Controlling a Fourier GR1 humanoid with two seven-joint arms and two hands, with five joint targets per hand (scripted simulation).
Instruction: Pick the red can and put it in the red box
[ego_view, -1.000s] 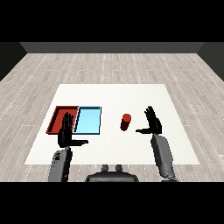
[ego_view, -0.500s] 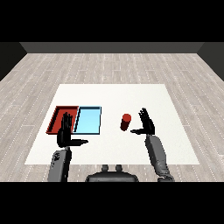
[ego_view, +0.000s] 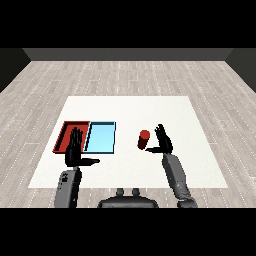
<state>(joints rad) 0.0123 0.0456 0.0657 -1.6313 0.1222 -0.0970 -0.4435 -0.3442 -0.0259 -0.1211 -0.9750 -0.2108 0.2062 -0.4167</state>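
A red can (ego_view: 144, 139) stands upright on the white table (ego_view: 130, 112), right of the two trays. My right hand (ego_view: 163, 141) is open just to the can's right, fingers straight and thumb reaching toward it, a small gap between them. The red tray (ego_view: 66, 131) lies at the left with the light blue tray (ego_view: 102, 136) beside it. My left hand (ego_view: 75, 151) is open, held up over the red tray's near edge and hiding part of it.
Bare white table stretches behind the trays and can, and to the right of my right hand. The grey wooden floor (ego_view: 130, 75) lies beyond the table's edges.
My right hand has moved left and closer to the red can. The left hand and the can have stayed where they were.
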